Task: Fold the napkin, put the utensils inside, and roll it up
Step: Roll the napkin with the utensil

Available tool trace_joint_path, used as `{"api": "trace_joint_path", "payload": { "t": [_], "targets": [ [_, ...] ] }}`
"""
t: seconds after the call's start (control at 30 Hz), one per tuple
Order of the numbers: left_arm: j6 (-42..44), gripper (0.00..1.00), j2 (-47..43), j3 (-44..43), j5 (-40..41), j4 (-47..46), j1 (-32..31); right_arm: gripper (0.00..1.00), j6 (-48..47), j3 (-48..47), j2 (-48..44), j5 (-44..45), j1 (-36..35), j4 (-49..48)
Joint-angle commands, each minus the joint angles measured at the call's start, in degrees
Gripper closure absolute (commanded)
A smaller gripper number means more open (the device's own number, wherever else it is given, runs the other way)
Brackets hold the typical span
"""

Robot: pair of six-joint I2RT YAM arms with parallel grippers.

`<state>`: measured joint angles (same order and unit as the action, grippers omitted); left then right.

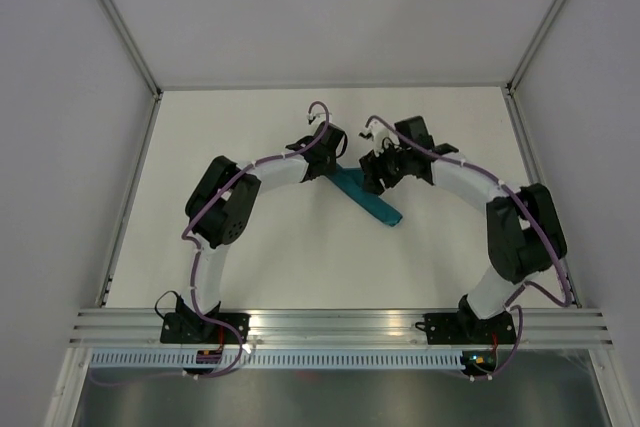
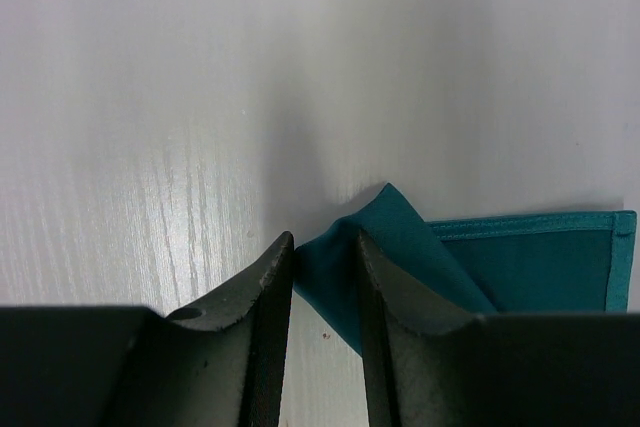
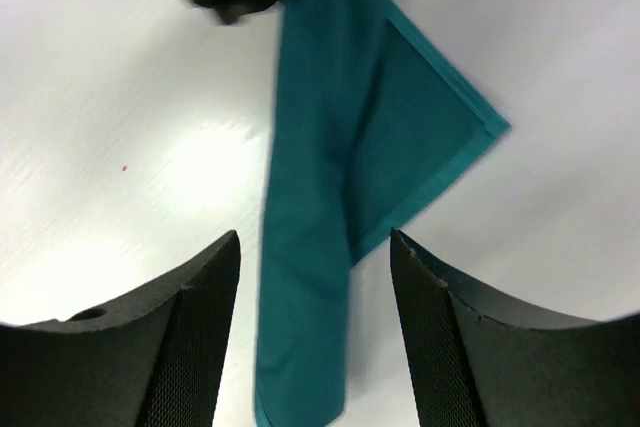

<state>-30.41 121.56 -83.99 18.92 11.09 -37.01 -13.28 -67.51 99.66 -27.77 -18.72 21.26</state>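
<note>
Logged napkin (image 1: pixel 365 199) as narrow folded strip on counter (image 1: pixel 300 267) — with right gripper (image 3: pixel 315 237) jaws spread wide astride it, released, and left gripper (image 2: pixel 322 239) jaws close-set at a corner, probably to pin it, grasp unclear.

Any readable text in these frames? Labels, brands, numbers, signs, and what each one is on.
No readable text in any view.
napkin: plain teal cloth, no print or tag showing.
left gripper and right gripper: bare black fingers, no markings.
arm bases: small coloured spots beside them, too small to tell whether they carry any text.
</note>
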Motion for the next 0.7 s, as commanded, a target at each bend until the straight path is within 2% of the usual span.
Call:
{"api": "trace_joint_path", "payload": {
  "t": [0.0,0.03,0.3,0.43,0.67],
  "targets": [
    [0.88,0.64,1.49,-2.06,1.30,2.97,-0.08,0.33,-6.32,8.51,-7.36,11.58,-8.23,-15.09],
    [0.88,0.64,1.49,-2.23,1.30,3.14,-0.08,0.34,-7.28,11.49,-8.15,15.16,-9.48,-16.58],
    [0.71,0.64,1.58,-3.02,0.95,3.67,-0.07,0.37,-12.12,21.35,-9.66,26.97,-18.36,-32.49],
    [1.06,0.64,1.93,-3.73,0.33,4.11,-0.08,0.37,-14.22,23.03,-7.38,32.15,-20.12,-36.45],
    [1.41,0.63,2.28,-4.34,0.07,4.38,0.01,0.38,-16.78,23.91,-5.09,35.06,-22.23,-38.92]
  ]
}}
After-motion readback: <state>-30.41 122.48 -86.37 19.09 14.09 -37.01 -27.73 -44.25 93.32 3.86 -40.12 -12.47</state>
